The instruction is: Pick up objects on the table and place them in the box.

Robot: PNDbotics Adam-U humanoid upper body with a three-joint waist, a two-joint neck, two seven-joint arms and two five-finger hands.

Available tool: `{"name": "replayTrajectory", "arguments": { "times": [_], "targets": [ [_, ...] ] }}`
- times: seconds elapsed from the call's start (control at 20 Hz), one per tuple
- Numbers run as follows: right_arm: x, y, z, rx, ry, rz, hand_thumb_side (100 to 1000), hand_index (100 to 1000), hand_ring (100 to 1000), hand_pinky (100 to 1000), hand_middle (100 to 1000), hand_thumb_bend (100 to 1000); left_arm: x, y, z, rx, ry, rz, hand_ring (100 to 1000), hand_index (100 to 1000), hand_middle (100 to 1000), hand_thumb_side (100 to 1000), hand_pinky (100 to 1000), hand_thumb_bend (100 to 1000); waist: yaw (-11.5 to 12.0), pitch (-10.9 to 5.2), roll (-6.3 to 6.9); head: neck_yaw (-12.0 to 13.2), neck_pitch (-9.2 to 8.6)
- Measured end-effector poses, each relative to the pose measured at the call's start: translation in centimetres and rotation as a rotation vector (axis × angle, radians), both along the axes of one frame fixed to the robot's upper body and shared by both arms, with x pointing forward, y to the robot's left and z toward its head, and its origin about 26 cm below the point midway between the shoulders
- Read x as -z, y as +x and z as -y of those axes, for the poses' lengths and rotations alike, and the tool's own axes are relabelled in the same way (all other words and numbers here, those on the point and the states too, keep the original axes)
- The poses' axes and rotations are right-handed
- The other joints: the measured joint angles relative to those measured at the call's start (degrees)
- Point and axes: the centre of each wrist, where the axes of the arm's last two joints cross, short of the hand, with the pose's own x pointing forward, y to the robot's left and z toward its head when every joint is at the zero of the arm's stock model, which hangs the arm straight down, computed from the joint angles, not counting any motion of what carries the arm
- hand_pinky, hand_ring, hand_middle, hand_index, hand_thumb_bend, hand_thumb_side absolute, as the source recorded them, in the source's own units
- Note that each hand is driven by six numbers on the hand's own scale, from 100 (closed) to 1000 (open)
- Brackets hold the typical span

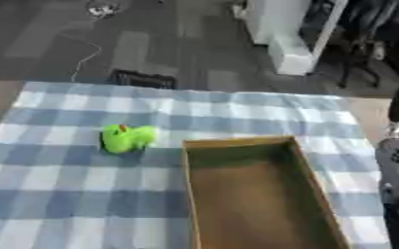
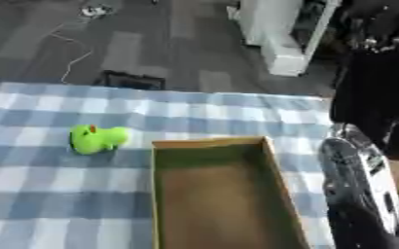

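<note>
One green toy sits on the checked tabletop, just left of the empty box. The robot's right hand shows at the right, holding still. The soft, rounded toy could roll when grasped.

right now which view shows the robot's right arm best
The right eye view: the right arm fills its right side, black above and silver below, beside the box. The left eye view catches only a sliver of it at the right edge. The right eye view also shows the robot hand.
</note>
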Motion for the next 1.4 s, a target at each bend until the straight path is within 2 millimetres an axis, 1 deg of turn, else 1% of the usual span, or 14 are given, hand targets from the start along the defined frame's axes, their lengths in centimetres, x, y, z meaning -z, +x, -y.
{"name": "replayTrajectory", "arguments": {
  "times": [0.25,0.35,0.4,0.45,0.5,0.6,0.65,0.7,0.75,0.8,1.0,1.2,1.35,1.4],
  "targets": [
    [0.0,0.0,0.2,0.005,0.005,-0.010,624,664,460,550,476,100,0.0,0.0,0.0,-0.015,0.028,-0.016,441,707,596,873,472,100,-0.16,0.00,-0.01,0.00,2.12],
    [0.0,0.0,0.2,0.008,0.006,-0.018,624,664,461,550,476,100,-0.1,0.0,-0.1,-0.032,0.057,-0.025,465,719,622,883,494,100,-0.25,0.00,-0.01,0.00,2.93],
    [0.1,0.0,0.2,0.011,0.006,-0.024,624,664,461,549,476,100,0.0,-0.1,-0.3,-0.045,0.079,-0.032,495,729,652,892,524,100,-0.25,0.00,-0.01,0.03,3.60],
    [0.2,0.0,0.3,0.015,0.006,-0.030,624,664,461,550,476,100,0.0,-0.2,-0.5,-0.064,0.106,-0.041,487,726,644,889,516,100,-0.23,0.00,-0.01,0.36,4.54],
    [0.2,0.0,0.4,0.018,0.007,-0.033,624,664,461,549,476,100,0.1,-0.2,-0.7,-0.086,0.135,-0.048,523,745,686,903,548,100,-0.22,-0.01,-0.01,0.86,5.47],
    [0.2,0.0,0.4,0.023,0.006,-0.038,624,665,462,549,477,100,0.1,-0.4,-1.3,-0.141,0.206,-0.065,546,760,716,914,564,100,-0.18,-0.15,0.03,2.39,7.94],
    [0.2,0.0,0.4,0.024,0.005,-0.042,624,665,462,549,476,100,0.2,-0.5,-1.6,-0.171,0.246,-0.077,538,754,706,910,558,100,-0.15,-0.18,0.07,3.08,8.98],
    [0.2,0.0,0.4,0.025,0.005,-0.044,626,666,463,548,477,100,0.2,-0.6,-1.8,-0.200,0.283,-0.089,566,772,739,923,576,100,-0.14,-0.18,0.13,3.65,9.74],
    [0.2,0.0,0.4,0.026,0.005,-0.047,625,666,463,548,477,100,0.2,-0.7,-2.0,-0.226,0.316,-0.102,577,776,748,903,583,100,-0.15,-0.18,0.20,4.08,10.25],
    [0.2,0.0,0.4,0.027,0.004,-0.048,627,666,463,548,477,100,0.2,-0.8,-2.3,-0.254,0.354,-0.116,586,779,755,929,588,100,-0.19,-0.18,0.30,4.34,10.58],
    [0.2,0.0,0.4,0.029,0.003,-0.054,627,669,464,548,477,100,-0.1,-1.0,-3.0,-0.350,0.486,-0.150,608,780,768,934,603,100,-0.35,-0.17,0.37,4.56,11.17],
    [0.2,0.0,0.4,0.028,0.001,-0.061,626,669,464,548,478,100,-0.6,-1.2,-3.3,-0.425,0.597,-0.164,639,782,792,935,624,100,-0.65,-0.17,0.72,4.57,11.21],
    [0.2,0.0,0.4,0.028,-0.001,-0.065,625,670,465,549,478,100,-1.1,-1.2,-3.4,-0.479,0.673,-0.166,666,782,805,932,640,100,-0.73,-0.17,0.96,4.74,11.21],
    [0.2,0.0,0.4,0.027,-0.002,-0.066,625,670,465,549,478,100,-1.4,-1.2,-3.4,-0.496,0.696,-0.160,669,782,805,901,642,100,-0.84,-0.17,0.99,4.74,11.21]
  ]
}}
